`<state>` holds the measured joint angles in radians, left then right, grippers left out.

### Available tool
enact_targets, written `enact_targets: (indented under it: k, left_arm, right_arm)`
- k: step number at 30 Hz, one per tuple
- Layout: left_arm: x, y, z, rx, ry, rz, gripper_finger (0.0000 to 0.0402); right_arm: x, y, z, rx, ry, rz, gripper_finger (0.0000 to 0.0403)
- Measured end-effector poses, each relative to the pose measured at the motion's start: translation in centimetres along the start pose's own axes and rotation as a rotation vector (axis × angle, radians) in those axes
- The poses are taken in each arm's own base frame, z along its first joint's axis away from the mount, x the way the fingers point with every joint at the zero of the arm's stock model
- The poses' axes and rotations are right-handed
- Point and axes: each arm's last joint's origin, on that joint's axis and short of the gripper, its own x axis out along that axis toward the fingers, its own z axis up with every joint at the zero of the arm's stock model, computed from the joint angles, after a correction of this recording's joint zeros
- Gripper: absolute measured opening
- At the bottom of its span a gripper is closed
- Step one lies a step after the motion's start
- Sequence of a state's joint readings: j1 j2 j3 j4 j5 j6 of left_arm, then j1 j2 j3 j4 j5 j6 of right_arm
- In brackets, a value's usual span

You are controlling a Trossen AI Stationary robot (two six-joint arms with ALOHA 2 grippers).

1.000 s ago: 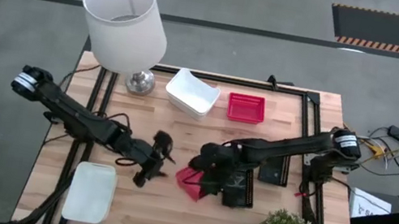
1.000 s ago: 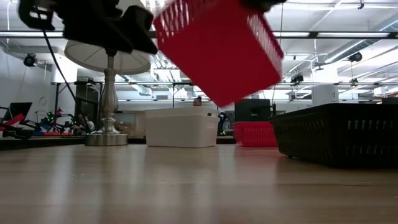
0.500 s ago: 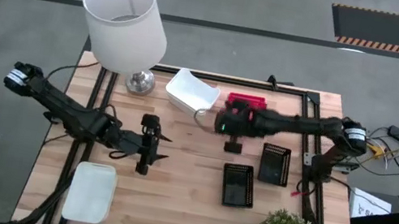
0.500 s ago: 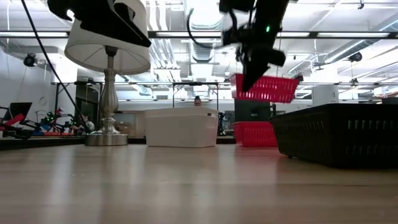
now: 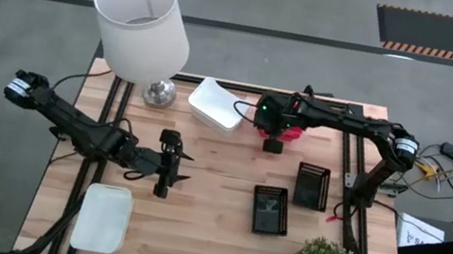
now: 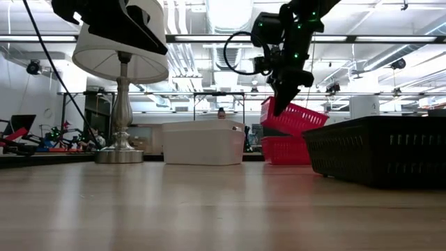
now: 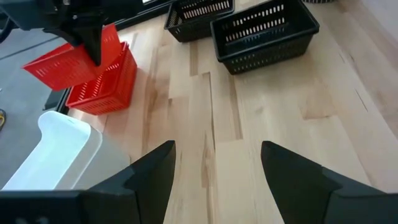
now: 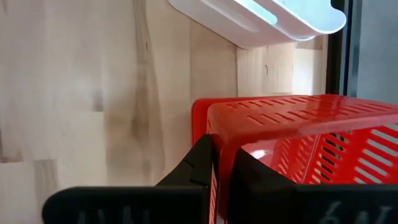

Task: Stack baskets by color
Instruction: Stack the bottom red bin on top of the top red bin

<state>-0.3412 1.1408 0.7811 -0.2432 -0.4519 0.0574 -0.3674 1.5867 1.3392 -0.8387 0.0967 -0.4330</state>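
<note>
Beside the lamp (image 5: 142,23), a white basket (image 5: 217,105) stands nested on another, and another white basket (image 5: 103,217) lies well in front of the lamp; two empty black mesh baskets (image 5: 271,210) sit far to the lamp's right. The right gripper (image 6: 281,104), reaching across, is clamped on the wall of a red mesh basket (image 6: 298,116), tilted over a second red basket (image 6: 285,149) just past the white stack. The left gripper (image 5: 175,166) hovers spread and empty before the lamp.

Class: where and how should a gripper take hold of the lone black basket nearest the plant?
Pinch one long mesh wall of the black basket at its rim, from above. It sits upright and open-topped, apart from the other black basket, so a finger can drop inside.
</note>
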Motion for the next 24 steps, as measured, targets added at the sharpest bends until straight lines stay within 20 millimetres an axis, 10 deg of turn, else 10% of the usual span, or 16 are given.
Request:
enact_targets:
  k: [24]
  left_arm:
    - [0.03,0.0,0.01,-0.002,-0.001,0.0,0.0222]
  right_arm:
    - [0.08,-0.11,0.0,0.02,0.01,-0.036,0.0045]
